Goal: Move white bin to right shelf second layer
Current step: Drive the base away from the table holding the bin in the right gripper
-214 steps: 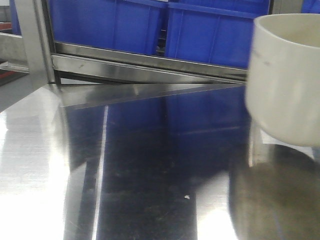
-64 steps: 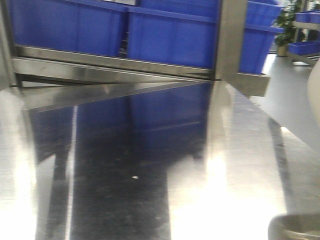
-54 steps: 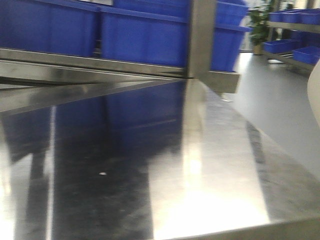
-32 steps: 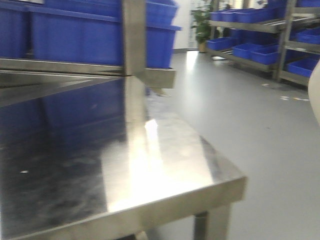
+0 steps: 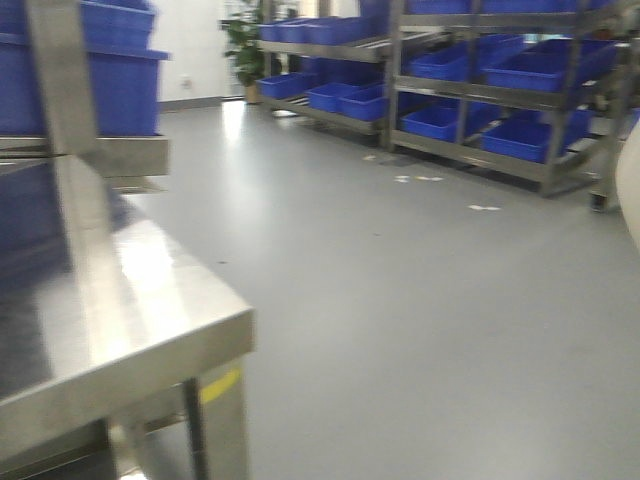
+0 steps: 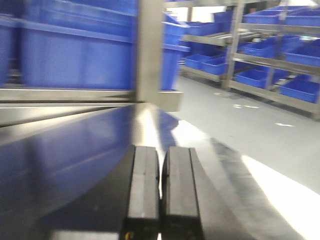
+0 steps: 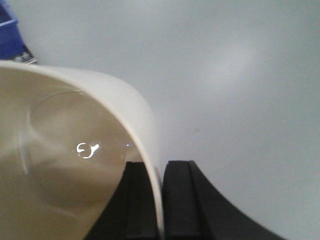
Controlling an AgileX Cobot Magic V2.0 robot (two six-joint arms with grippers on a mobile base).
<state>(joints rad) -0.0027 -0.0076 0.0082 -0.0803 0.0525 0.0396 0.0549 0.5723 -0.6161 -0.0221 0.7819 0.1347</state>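
The white bin [image 7: 65, 165] fills the left of the right wrist view, glossy cream inside, hanging over grey floor. My right gripper [image 7: 160, 167] is shut on its wall, one finger inside and one outside. Only a pale sliver of the white bin [image 5: 631, 180] shows at the right edge of the front view. My left gripper [image 6: 161, 150] is shut on nothing, low over the steel tabletop [image 6: 75, 150]. Grey steel racks [image 5: 480, 95] stand across the floor. At this distance I can pick out the right shelf second layer.
The steel table's corner [image 5: 150, 320] juts in at lower left, its upright post [image 5: 60, 80] beside blue crates [image 5: 120, 85]. Grey floor [image 5: 400, 280] stretches to the racks, whose levels hold blue crates [image 5: 520, 70]. A potted plant [image 5: 240, 40] stands at the back.
The front view has swung right: the tabletop and its blue crates slid off to the left, and the floor and far racks came in. The bin stays at the right edge.
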